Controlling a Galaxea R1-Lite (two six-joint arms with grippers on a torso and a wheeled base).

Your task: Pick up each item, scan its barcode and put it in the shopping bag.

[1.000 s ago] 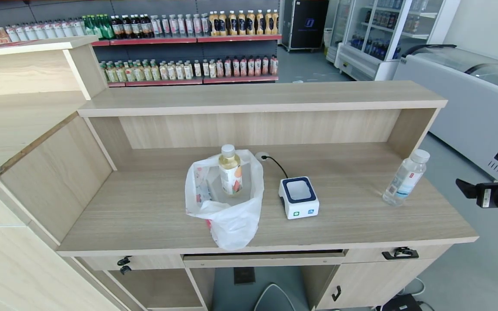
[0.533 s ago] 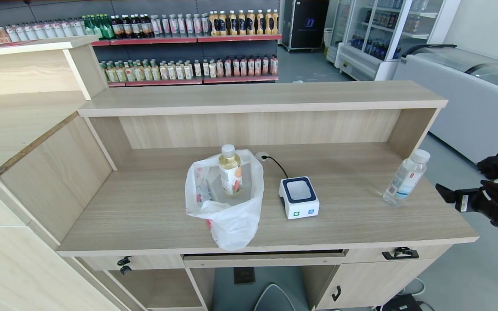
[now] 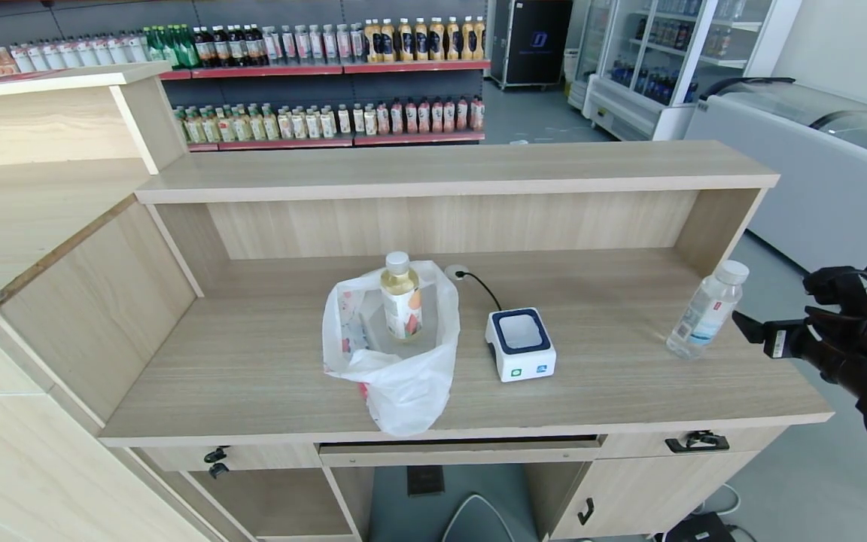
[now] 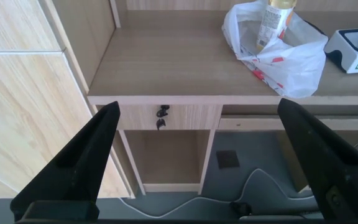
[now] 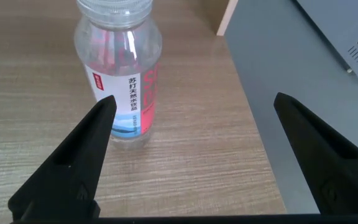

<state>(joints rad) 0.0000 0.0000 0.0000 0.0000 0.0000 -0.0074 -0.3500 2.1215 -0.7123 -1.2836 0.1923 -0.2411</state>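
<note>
The right gripper (image 5: 191, 102) is matte black, wedge-fingered (one white sticker (image 3: 777, 342)).

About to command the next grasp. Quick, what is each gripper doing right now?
Left gripper: open, empty.
Right gripper: open, empty, beside the water bottle.

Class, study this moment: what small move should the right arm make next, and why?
Probably ease the right gripper sideways and forward until its open jaws straddle the bottle. The bottle stands upright and ungrasped near the right end of the counter, and in the right wrist view it sits in line with one jaw, not centred between them.
</note>
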